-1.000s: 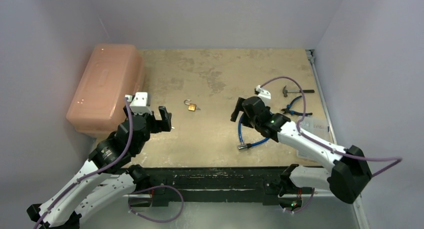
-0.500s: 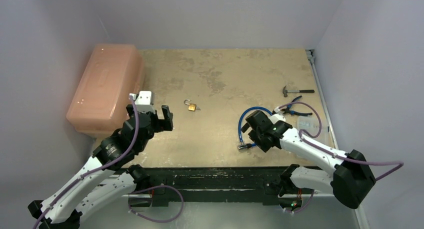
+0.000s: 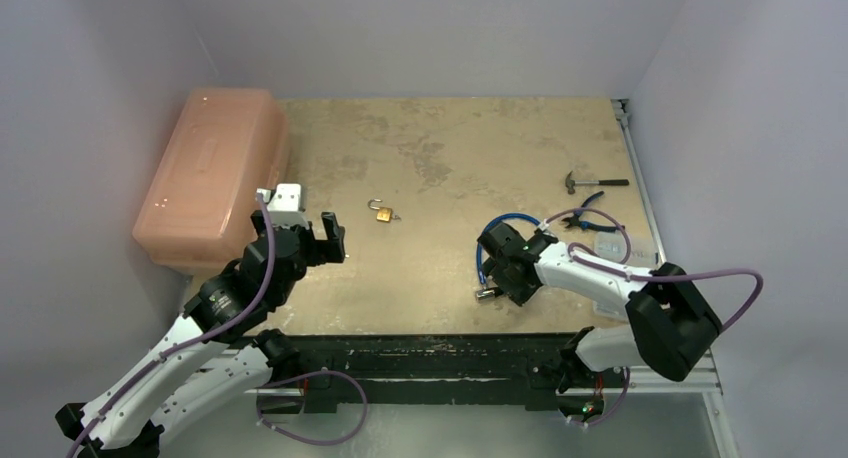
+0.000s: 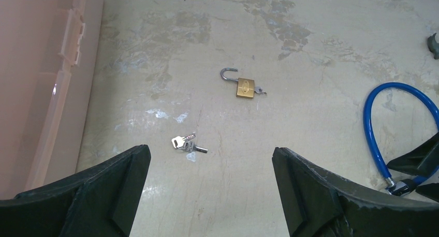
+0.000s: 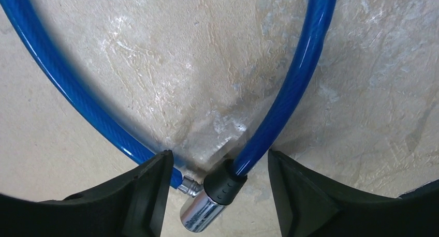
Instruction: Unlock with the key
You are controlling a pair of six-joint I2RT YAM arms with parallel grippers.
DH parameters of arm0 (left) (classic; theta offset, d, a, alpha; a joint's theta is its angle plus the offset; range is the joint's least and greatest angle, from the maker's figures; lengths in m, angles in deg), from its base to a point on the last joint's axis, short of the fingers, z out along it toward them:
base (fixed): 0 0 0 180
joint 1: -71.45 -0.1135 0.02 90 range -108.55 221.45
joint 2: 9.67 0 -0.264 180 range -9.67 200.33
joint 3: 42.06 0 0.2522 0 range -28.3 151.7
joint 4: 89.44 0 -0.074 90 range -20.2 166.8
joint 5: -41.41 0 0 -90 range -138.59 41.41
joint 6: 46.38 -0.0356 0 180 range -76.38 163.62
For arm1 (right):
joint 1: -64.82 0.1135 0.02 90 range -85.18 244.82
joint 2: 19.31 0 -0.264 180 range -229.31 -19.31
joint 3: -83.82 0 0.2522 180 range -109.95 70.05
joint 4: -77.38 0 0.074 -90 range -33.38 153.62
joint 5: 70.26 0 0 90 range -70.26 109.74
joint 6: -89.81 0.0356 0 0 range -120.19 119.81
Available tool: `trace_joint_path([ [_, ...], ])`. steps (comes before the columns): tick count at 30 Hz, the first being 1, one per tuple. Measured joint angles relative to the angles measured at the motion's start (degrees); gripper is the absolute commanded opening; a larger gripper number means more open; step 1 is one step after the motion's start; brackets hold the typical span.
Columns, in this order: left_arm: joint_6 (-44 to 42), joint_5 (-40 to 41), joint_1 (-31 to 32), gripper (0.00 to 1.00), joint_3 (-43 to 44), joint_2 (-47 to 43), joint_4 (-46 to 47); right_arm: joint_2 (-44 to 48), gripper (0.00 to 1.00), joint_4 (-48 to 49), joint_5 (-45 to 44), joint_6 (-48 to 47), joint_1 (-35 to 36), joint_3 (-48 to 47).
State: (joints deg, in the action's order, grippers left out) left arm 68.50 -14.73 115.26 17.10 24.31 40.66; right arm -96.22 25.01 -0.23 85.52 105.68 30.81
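By the bin (image 3: 210, 178), left tool (image 4: 209, 157) wide near keys (image 4: 188, 143), right tool (image 5: 218, 158) wide astride cable (image 5: 290, 97), padlock (image 4: 245, 87) between

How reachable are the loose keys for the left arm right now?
Likely yes. The loose keys lie flat on the table just ahead of the open left claw, nothing between; the padlock sits farther off.

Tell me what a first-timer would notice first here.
The big pink plastic box on the left stands out. In the middle lies a small brass padlock, shackle open, with loose keys nearby. The right gripper straddles a blue cable lock, jaws open.
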Motion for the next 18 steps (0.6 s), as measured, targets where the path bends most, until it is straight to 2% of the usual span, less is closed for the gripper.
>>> trace_joint_path([
  [2, 0.0, 0.0, 0.0, 0.96, 0.0, 0.0, 0.0, -0.5, 0.61, 0.2, 0.0, -0.5, 0.0, -0.3],
  [5, 0.0, 0.0, 0.0, 0.96, 0.0, 0.0, 0.0, -1.2, 0.27, 0.5, 0.0, -2.1, 0.0, -0.6],
  [6, 0.0, 0.0, 0.0, 0.96, 0.0, 0.0, 0.0, -1.5, 0.11, 0.9, -0.1, -2.7, 0.0, -0.6],
  [7, 0.0, 0.0, 0.0, 0.96, 0.0, 0.0, 0.0, -1.9, 0.05, 1.6, -0.3, -3.4, 0.0, -0.8],
  [9, 0.0, 0.0, 0.0, 0.96, 0.0, 0.0, 0.0, -2.3, 0.00, 2.7, -1.0, -5.0, -0.1, -1.3],
  [18, 0.0, 0.1, 0.0, 0.96, 0.0, 0.6, 0.0, -5.4, 0.00, 8.0, -3.0, -21.2, 0.4, -8.5],
])
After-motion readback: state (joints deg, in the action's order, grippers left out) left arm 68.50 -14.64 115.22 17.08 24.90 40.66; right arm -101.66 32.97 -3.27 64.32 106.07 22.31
